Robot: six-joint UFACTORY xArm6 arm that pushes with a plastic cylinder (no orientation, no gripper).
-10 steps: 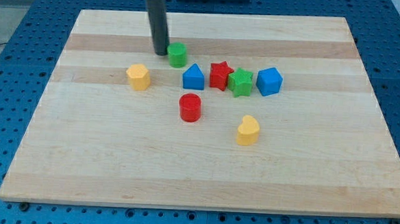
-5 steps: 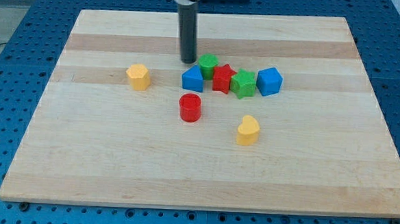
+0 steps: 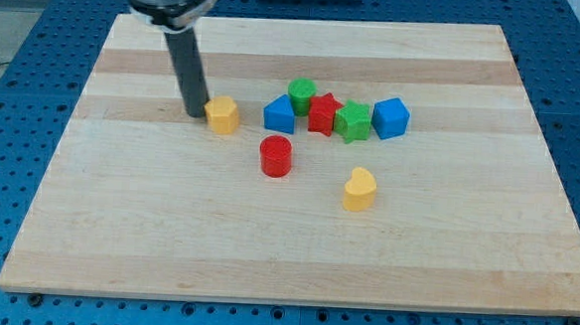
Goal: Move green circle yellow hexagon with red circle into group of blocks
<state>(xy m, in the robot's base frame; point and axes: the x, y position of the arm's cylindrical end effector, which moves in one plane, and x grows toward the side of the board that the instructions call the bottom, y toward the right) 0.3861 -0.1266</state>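
Yellow hexagon [image 3: 222, 114] shifted right w/ my tip [image 3: 193, 113] touching

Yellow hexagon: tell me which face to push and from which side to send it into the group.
Push the yellow hexagon on its face toward the view's left, where my tip already sits against it. The blue block and the rest of the cluster lie to the view's right at about the same height, so a straight rightward push should work.

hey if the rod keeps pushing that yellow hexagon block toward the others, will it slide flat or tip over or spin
The squat yellow hexagon block probably slides flat on the smooth wooden board rather than tipping. My tip sits against its left side, so it may twist slightly if pushed off-centre. It looks small and light.
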